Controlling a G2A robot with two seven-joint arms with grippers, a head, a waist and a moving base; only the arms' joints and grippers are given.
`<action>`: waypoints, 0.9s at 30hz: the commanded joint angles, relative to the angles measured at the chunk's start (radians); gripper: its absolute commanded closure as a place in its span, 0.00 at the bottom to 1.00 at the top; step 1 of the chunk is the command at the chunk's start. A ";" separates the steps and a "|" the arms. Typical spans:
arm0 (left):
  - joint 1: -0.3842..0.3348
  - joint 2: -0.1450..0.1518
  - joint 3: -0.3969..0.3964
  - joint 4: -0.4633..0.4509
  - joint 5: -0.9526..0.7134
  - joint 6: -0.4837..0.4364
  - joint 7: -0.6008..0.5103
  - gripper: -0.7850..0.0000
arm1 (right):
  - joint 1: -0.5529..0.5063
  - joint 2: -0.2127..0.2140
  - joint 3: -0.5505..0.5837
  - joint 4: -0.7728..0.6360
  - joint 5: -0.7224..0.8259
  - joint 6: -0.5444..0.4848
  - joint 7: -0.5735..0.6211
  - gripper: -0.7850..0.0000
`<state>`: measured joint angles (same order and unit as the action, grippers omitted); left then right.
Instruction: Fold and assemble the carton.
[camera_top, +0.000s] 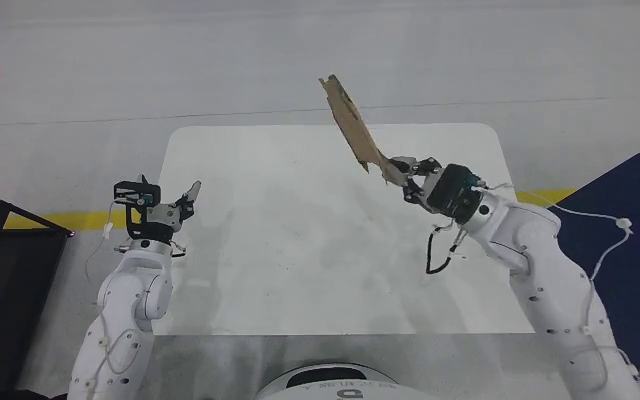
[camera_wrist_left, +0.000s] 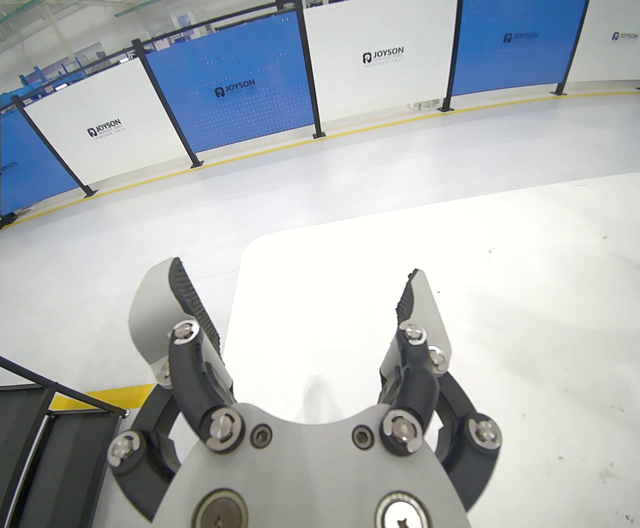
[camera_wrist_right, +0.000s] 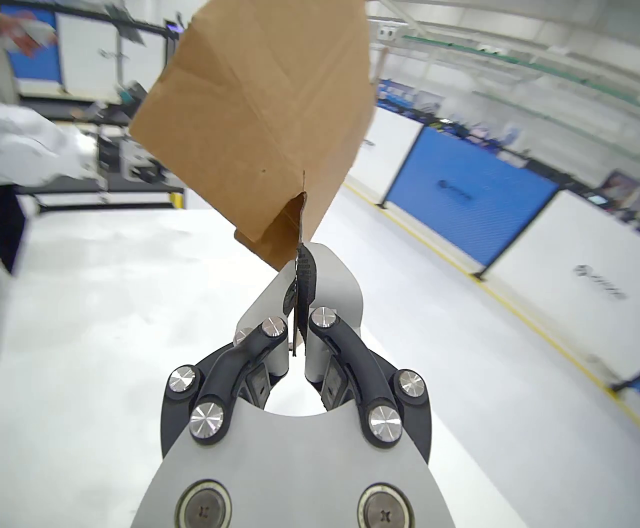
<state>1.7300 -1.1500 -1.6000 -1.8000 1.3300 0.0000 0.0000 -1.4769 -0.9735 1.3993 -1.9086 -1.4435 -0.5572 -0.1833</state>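
Pinching the flattened carton (camera_wrist_right: 260, 125) aloft by one edge, right gripper (camera_wrist_right: 301, 270) clamped tight; left gripper (camera_wrist_left: 295, 270) spread wide, empty.

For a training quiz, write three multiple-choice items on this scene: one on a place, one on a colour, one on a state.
1. Where is the carton?
A. lying flat
B. raised in the right gripper
C. on the floor

2. What colour is the carton?
A. brown
B. white
C. blue

3. How is the left gripper?
A. shut on cardboard
B. shut, empty
C. open, empty

Answers:
1. B, the right wrist view shows the fingers clamped on the carton's edge, above the table.
2. A, it is plain brown cardboard.
3. C, its fingers stand wide apart with nothing between them.
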 joint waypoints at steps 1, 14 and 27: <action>0.000 0.000 0.000 0.000 0.000 0.000 0.000 0.00 | -0.026 -0.001 -0.016 -0.018 -0.228 0.144 -0.031 1.00; 0.000 0.000 0.000 0.000 0.000 0.000 0.000 0.00 | -0.092 -0.004 -0.052 -0.004 -0.576 0.491 -0.365 1.00; 0.000 0.000 0.000 0.000 0.000 0.000 0.000 0.00 | -0.084 -0.012 -0.060 0.003 -0.496 0.412 -0.276 1.00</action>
<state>1.7300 -1.1500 -1.6000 -1.8000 1.3300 0.0000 0.0000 -1.5611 -0.9857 1.3394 -1.9058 -1.9370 -0.1458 -0.4587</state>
